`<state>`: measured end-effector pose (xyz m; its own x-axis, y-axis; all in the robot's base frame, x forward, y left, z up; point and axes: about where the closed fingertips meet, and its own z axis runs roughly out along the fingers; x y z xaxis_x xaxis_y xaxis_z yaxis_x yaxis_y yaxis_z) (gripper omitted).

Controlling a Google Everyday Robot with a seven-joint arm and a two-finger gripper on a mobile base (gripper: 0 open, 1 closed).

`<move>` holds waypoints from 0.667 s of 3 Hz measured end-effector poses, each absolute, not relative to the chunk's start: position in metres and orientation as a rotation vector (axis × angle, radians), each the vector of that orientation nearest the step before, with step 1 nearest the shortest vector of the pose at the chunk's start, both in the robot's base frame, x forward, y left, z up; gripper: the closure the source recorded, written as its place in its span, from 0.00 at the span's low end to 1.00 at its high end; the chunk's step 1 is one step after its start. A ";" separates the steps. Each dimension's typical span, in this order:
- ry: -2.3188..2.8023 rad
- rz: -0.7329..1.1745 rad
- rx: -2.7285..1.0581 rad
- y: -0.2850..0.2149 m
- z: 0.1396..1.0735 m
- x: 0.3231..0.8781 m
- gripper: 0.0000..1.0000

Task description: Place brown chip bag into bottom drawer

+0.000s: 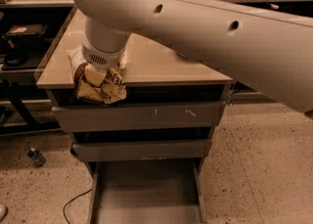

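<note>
The brown chip bag (98, 82) is crumpled, dark brown with pale lettering, and hangs in front of the cabinet's top edge at the left. My gripper (100, 71) comes down from the big white arm and is shut on the brown chip bag, holding it off the cabinet top, over the front of the upper drawers. The bottom drawer (146, 196) is pulled out below, a wide shallow grey tray with a plain floor and side rails. The bag is above and to the left of the drawer's middle.
The cabinet top (161, 64) is a flat tan surface. The scratched-front drawer (142, 115) and the middle drawer (142, 148) are closed. A small bottle (35, 156) and a black cable (73, 203) lie on the speckled floor at the left. Cluttered benches stand behind.
</note>
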<state>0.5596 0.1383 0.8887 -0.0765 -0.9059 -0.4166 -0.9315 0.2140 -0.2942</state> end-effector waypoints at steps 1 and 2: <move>1.983 0.066 -1.694 0.138 0.889 0.560 1.00; 2.039 0.091 -1.697 0.132 0.870 0.540 1.00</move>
